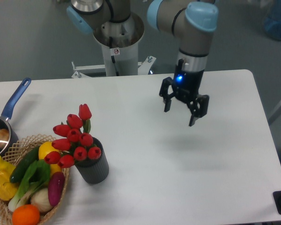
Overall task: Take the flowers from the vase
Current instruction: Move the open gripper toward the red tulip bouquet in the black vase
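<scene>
The flowers (pixel 75 138), a bunch of red tulips with a few green leaves, stand in the vase (pixel 93 168), a dark grey ribbed cup at the lower left of the white table. Their stems are hidden inside it. My gripper (pixel 180 116) hangs above the middle of the table, well to the right of the flowers and farther back. Its black fingers are spread open and hold nothing.
A woven basket (pixel 11 150) of vegetables and fruit sits just left of the vase, touching or nearly touching it. A blue-handled steel pot (pixel 1 133) stands at the left edge. The arm's base column (pixel 117 44) rises behind the table.
</scene>
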You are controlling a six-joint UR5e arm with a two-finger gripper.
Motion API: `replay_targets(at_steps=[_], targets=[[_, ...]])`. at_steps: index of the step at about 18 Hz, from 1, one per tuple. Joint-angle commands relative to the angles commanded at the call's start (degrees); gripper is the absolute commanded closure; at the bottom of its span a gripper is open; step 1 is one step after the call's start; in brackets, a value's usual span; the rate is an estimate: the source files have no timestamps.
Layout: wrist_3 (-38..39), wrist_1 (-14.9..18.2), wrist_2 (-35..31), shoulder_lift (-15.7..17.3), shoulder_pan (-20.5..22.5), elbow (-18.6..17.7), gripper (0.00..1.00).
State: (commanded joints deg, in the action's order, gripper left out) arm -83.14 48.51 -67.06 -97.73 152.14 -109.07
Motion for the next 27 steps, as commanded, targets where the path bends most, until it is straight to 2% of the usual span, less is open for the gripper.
replay_targets(at_steps=[2, 6, 12, 16, 18, 20, 27], targets=[[0.09, 0.27, 3.32, -0.35, -0.27, -0.35, 0.0], [0.09, 1.05, 14.39, -0.88, 0.52, -2.37, 0.0], [1.32, 1.23, 24.42, -0.88, 0.26, -4.04, 0.0], [2.89, 1.58, 28.11, -0.97, -0.53, -4.39, 0.0], [6.49, 1.32, 34.16, -2.36, -1.67, -4.13, 0.0], [6.68, 1.06, 37.96, -3.6, -1.85, -4.04, 0.0], [7.82, 0.97, 39.2, -3.6, -3.78, -4.39, 0.0]])
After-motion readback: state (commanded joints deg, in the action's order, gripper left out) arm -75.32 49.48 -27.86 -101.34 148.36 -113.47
